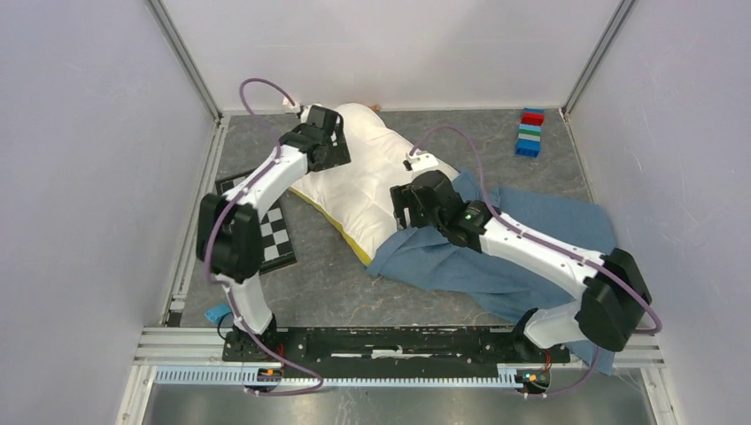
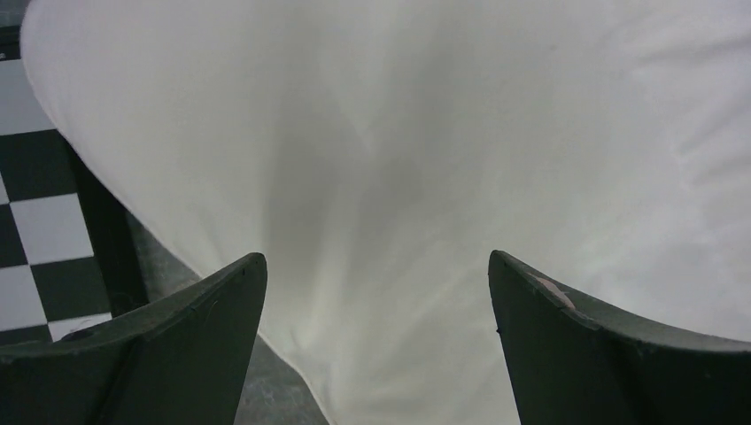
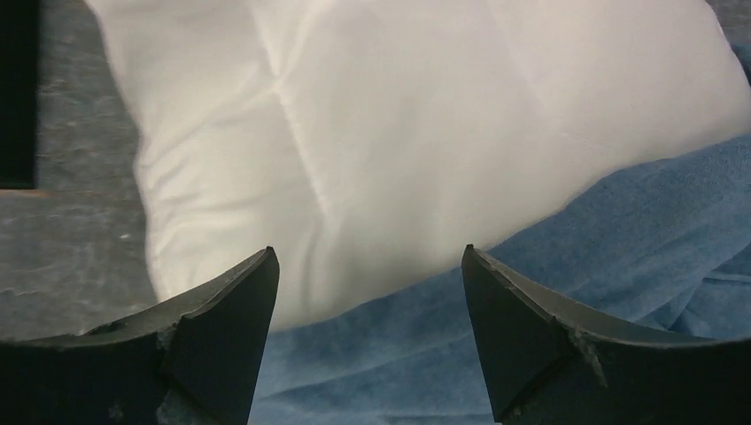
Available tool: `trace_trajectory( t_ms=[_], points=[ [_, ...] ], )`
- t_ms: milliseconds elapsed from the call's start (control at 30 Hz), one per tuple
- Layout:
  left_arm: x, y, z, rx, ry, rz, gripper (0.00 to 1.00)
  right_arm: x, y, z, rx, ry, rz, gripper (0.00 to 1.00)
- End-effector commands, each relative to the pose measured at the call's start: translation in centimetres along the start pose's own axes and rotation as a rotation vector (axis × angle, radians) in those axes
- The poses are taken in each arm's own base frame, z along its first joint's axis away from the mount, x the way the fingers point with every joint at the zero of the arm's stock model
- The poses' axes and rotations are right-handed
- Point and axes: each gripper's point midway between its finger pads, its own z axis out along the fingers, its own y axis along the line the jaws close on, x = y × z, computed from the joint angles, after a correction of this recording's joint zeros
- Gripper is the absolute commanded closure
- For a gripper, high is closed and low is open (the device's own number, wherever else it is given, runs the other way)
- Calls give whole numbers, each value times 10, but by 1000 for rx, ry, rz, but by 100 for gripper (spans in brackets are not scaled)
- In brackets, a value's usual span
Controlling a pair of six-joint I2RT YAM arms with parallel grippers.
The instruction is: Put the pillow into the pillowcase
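Note:
The cream-white pillow (image 1: 372, 190) lies slantwise at the middle back, with a yellow band along its near-left edge. Its right end meets the dusty-blue pillowcase (image 1: 531, 239), which is spread out to the right. I cannot tell whether that end is inside the cloth. My left gripper (image 1: 335, 152) is open over the pillow's far left part. In the left wrist view the gripper (image 2: 376, 266) has pillow fabric (image 2: 443, 133) between its fingers. My right gripper (image 1: 403, 211) is open at the line where pillow and case meet. The right wrist view shows the gripper (image 3: 365, 257), the pillow (image 3: 398, 115) and the pillowcase (image 3: 620, 239).
A black-and-white chessboard (image 1: 270, 232) lies left of the pillow and also shows in the left wrist view (image 2: 35, 239). A stack of coloured bricks (image 1: 530, 133) stands at the back right. A small blue object (image 1: 217, 313) lies near the left arm's base. Walls close in three sides.

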Motion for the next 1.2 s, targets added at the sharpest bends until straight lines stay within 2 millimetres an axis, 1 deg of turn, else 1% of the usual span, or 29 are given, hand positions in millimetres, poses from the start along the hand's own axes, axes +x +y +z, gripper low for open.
trace_trajectory(
  t_ms=[0,67,133,167,200,233,267,300,333,367,400,467,533,567,600,633,700,767,800,867,900,933,967,1000,1067,1133,1167],
  points=[
    [33,19,53,-157,130,177,0,2,-22,30,79,35,-40,17],
    [52,19,79,-181,185,202,0,15,-30,44,92,83,-47,17],
    [64,16,95,-183,219,207,0,29,-35,57,97,118,-45,19],
    [70,15,102,-179,239,210,2,36,-38,62,97,136,-44,21],
    [75,14,105,-173,252,215,10,41,-40,66,97,146,-42,24],
    [77,13,107,-172,256,217,21,47,-42,69,101,160,-41,30],
    [76,13,105,-170,254,217,43,52,-45,72,106,173,-42,37],
    [72,12,102,-166,243,216,63,56,-48,74,113,184,-42,46],
    [64,10,96,-158,225,217,75,58,-50,74,116,190,-39,53],
    [53,9,87,-151,200,216,90,61,-52,75,116,194,-37,60],
    [43,8,78,-143,172,210,97,60,-53,75,114,191,-31,69],
    [18,2,49,-108,106,192,98,56,-54,75,112,187,-30,83],
    [-8,-5,8,-59,31,166,98,47,-55,73,117,180,-37,93],
    [-15,-9,-9,-35,6,156,98,41,-55,71,118,170,-40,96],
    [-22,-14,-30,-3,-25,148,98,33,-56,69,121,156,-41,98],
    [-24,-14,-46,13,-39,142,98,26,-55,66,119,143,-46,99],
    [-21,-20,-82,72,-57,117,98,13,-56,60,123,129,-58,100],
    [-11,-18,-109,109,-76,97,98,5,-55,54,121,119,-68,100],
    [-2,-15,-119,129,-72,87,98,2,-55,51,118,115,-70,100],
    [19,-7,-131,154,-52,55,98,1,-55,46,111,112,-74,100],
    [34,-1,-131,158,-29,46,98,1,-55,42,106,110,-72,100],
    [45,3,-135,173,-16,23,98,4,-55,40,103,113,-72,100],
    [62,10,-133,172,8,18,98,7,-54,37,91,115,-71,100],
    [74,13,-134,188,20,-6,98,10,-52,35,77,116,-68,100],
    [105,24,-129,184,67,-28,98,17,-50,31,57,124,-64,100],
    [128,34,-126,177,95,-61,97,23,-50,29,51,126,-63,100],
    [135,36,-126,186,94,-81,98,25,-49,28,45,129,-64,100]
  ],
)
